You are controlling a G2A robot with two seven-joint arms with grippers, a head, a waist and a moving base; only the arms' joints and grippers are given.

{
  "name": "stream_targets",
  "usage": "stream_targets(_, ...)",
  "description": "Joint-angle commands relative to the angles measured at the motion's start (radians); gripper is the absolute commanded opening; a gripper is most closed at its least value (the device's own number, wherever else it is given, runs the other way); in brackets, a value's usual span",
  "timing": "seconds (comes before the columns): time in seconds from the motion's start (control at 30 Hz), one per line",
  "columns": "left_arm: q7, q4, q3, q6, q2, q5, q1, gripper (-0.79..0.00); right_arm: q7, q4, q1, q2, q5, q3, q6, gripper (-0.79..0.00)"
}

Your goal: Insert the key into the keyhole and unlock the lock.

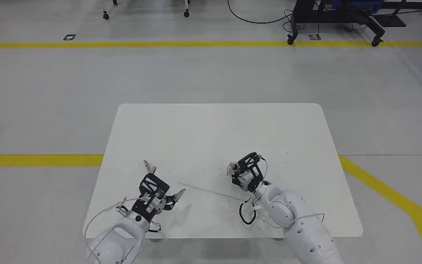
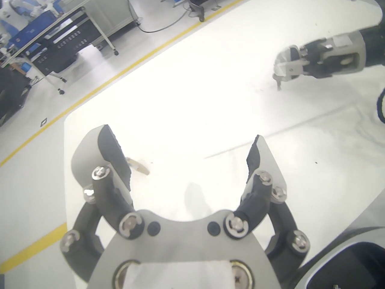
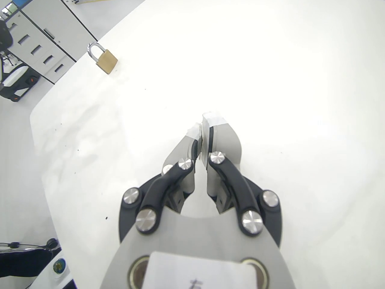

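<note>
A brass padlock (image 3: 106, 60) with a silver shackle lies on the white table (image 1: 217, 125) near its left edge, small in the top view (image 1: 147, 164). My left gripper (image 1: 166, 183) is open just in front of it. In the left wrist view a strip of the padlock (image 2: 137, 166) shows beside one finger (image 2: 112, 154), the rest hidden behind it. My right gripper (image 3: 202, 121) is shut low over the table's middle (image 1: 232, 170). From the left wrist view, the key's tip (image 2: 278, 85) pokes down out of the right gripper (image 2: 279, 70).
A thin line (image 1: 204, 191) runs across the table between the two arms. Yellow floor tape (image 1: 198, 44) lies beyond the table, with carts and cabinets (image 2: 69, 40) farther off. The far half of the table is bare.
</note>
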Motion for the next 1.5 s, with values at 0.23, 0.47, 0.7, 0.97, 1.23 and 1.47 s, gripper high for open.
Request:
stream_targets(0.23, -0.049, 0.158, 0.153, 0.024, -0.031, 0.009, -0.139, 0.000, -0.040, -0.034, -0.031, 0.010, -0.034, 0.022, -0.046, -0.785)
stream_targets(0.47, -0.073, 0.245, 0.220, 0.059, -0.053, 0.048, -0.228, 0.000, -0.037, -0.050, -0.043, 0.013, -0.032, 0.028, -0.068, -0.785)
stream_targets(0.7, -0.073, 0.312, 0.264, 0.088, -0.072, 0.054, -0.283, 0.000, -0.016, -0.047, -0.041, 0.016, -0.022, 0.029, -0.101, -0.785)
stream_targets(0.97, -0.104, 0.404, 0.337, 0.113, -0.098, 0.095, -0.340, 0.000, 0.001, -0.044, -0.040, 0.020, -0.007, 0.034, -0.131, -0.785)
stream_targets(1.23, -0.114, 0.456, 0.372, 0.141, -0.118, 0.116, -0.359, 0.000, 0.014, -0.037, -0.050, 0.026, 0.122, 0.068, -0.196, -0.785)
stream_targets(1.47, -0.082, 0.399, 0.328, 0.136, -0.118, 0.053, -0.330, 0.000, 0.141, 0.029, -0.031, 0.030, 0.535, 0.127, -0.277, -0.785)
